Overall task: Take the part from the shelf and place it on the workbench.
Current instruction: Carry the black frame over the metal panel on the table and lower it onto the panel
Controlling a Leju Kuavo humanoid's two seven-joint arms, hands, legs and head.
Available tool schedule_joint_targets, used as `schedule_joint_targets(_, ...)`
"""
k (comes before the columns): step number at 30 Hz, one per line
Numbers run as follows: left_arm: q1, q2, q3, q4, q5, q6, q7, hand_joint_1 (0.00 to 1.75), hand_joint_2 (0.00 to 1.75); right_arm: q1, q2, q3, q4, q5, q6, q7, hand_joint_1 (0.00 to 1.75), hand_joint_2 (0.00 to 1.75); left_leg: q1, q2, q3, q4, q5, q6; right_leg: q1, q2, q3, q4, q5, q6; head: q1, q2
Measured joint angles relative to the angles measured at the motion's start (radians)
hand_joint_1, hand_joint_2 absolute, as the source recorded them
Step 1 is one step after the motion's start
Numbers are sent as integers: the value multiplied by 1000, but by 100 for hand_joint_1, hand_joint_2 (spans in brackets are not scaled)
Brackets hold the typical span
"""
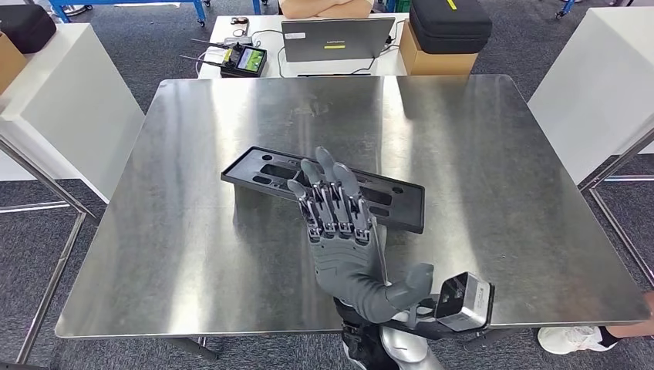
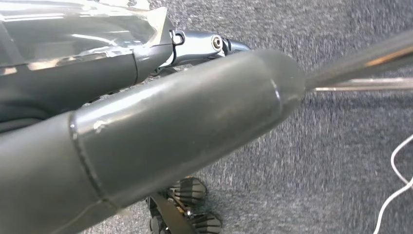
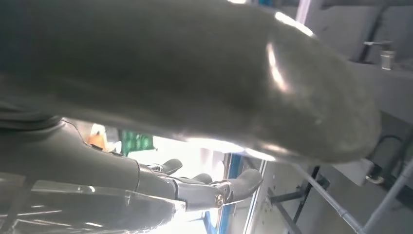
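The part [image 1: 385, 202], a long flat black plastic tray with slots, lies flat on the steel workbench [image 1: 478, 154] near its middle. My right hand [image 1: 339, 231] reaches over the bench from the near edge. Its fingers are stretched forward, and their tips overlap the part's near side. It holds nothing; whether the tips touch the part I cannot tell. The right wrist view has the right hand's [image 3: 170, 73] thumb and straight fingers close up. My left hand [image 2: 146, 136] hangs over grey carpet, thumb and fingers extended, with nothing in it.
Behind the bench a white table carries a laptop [image 1: 337, 38], a handheld controller [image 1: 243, 59] and a black case [image 1: 450, 23] on a box. A person's arms [image 1: 324, 8] rest behind the laptop. White tables [image 1: 62, 100] flank both sides. A shoe [image 1: 571, 338] shows at lower right.
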Motion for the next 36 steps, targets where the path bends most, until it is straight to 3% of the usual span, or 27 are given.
schedule_joint_targets(6, 1, 2, 31, 0, 7, 5, -6, 0, 0, 36, -14, -18, -26, -255, 206, 40, 0, 0, 0, 0, 0, 0, 0, 0, 0, 0, 0, 0, 0, 0, 0, 0)
schedule_joint_targets(31, 2, 6, 59, 0, 9, -7, -20, 0, 0, 35, -39, 6, -38, -261, 219, 66, 0, 0, -3, 0, -1, 1, 0, 1, -4, 0, -1, 0, 1, 1, 0, 0)
schedule_joint_targets(36, 2, 8, 59, 0, 9, -7, -20, 0, 0, 35, -39, 7, -35, -262, 219, 66, 0, 0, -8, 0, -1, 2, 1, 7, -7, 0, 0, -1, 3, 5, 0, 0)
